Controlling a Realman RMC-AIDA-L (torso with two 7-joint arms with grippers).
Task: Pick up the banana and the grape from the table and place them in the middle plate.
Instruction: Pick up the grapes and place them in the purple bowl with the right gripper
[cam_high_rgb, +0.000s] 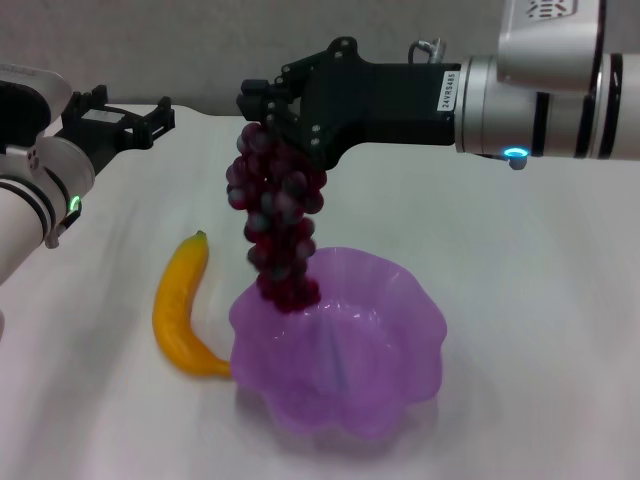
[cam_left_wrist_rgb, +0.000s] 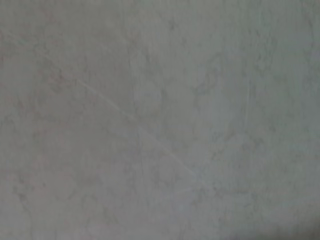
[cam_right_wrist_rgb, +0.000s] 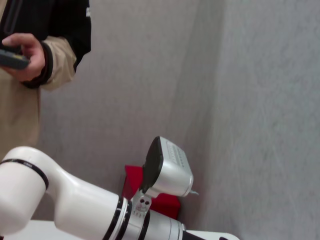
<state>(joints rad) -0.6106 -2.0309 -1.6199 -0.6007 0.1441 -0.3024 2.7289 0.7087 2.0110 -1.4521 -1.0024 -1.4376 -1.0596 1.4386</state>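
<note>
In the head view my right gripper (cam_high_rgb: 262, 118) reaches in from the right and is shut on the top of the grape (cam_high_rgb: 278, 215). The dark red-purple bunch hangs straight down from it. Its lowest berries hang in front of the far left rim of the middle plate (cam_high_rgb: 345, 405), a translucent purple scalloped bowl. I cannot tell whether they touch it. The banana (cam_high_rgb: 180, 312) lies on the white table (cam_high_rgb: 520, 260) just left of the plate, its near end against the plate's wall. My left gripper (cam_high_rgb: 150, 120) sits parked at the far left, well behind the banana.
The left wrist view shows only a bare grey surface (cam_left_wrist_rgb: 160, 120). In the right wrist view a person (cam_right_wrist_rgb: 35, 60) holding a device stands by the grey wall, with my left arm (cam_right_wrist_rgb: 75, 205) and a red object (cam_right_wrist_rgb: 150, 195) in front.
</note>
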